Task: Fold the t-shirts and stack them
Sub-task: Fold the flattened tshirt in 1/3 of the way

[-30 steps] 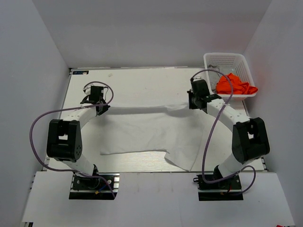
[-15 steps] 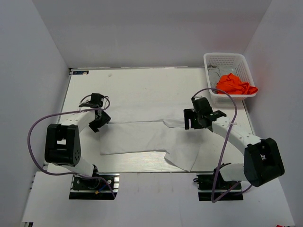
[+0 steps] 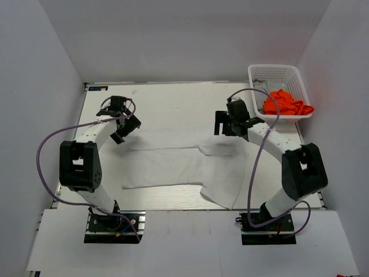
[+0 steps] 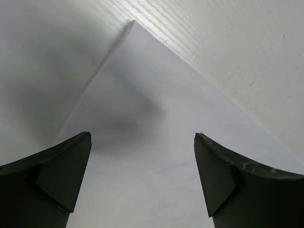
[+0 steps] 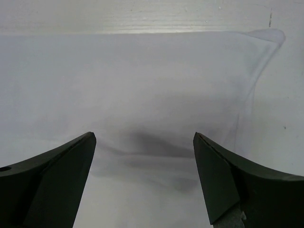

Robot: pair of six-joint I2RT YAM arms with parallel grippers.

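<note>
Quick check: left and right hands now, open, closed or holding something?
Left hand: open, holding nothing, above the white t-shirt.
Right hand: open, holding nothing.

The large t-shirt (image 3: 173, 164) lies spread on the middle of the table (image 3: 173, 98). The left gripper (image 3: 124, 127) is above its far left corner, the right gripper (image 3: 222, 124) above its far right edge. The basket (image 3: 277, 67) sits at the table's far right corner, holding a bunched t-shirt (image 3: 287, 104) with a second t-shirt (image 3: 258, 95) to its left

No legible text, brand, number or sign in any view. Only a small dark tag (image 3: 99, 88) at the far left corner of the table (image 3: 173, 98), too small to read.
</note>
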